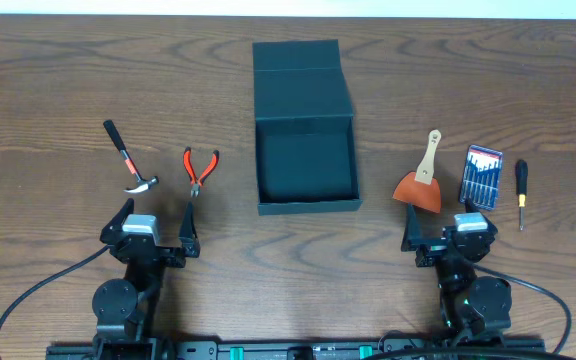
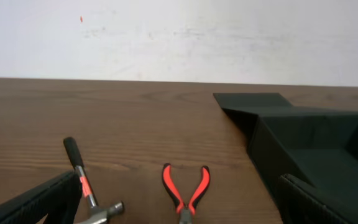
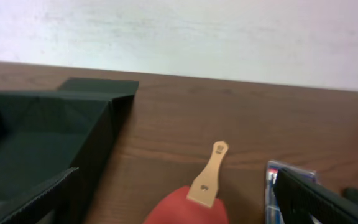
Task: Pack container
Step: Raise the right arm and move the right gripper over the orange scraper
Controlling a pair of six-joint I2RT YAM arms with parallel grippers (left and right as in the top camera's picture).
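Container (image 1: 305, 160) lies between raised, wide-spread left gripper (image 1: 156, 221) and right gripper (image 1: 450, 224).

Your container (image 1: 305, 165) is dark teal-grey, the counter (image 1: 68, 90) brown wood grain; the pliers (image 1: 200, 170) have red-and-black handles, the scraper (image 1: 420, 187) is orange-red with a tan handle.

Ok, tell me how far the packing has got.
Done: the container stands open, lid folded back, nothing inside. In hand: nothing; the left gripper and right gripper are open and empty. Left: the hammer, pliers, scraper, screwdriver set and single screwdriver all lie on the table outside it.
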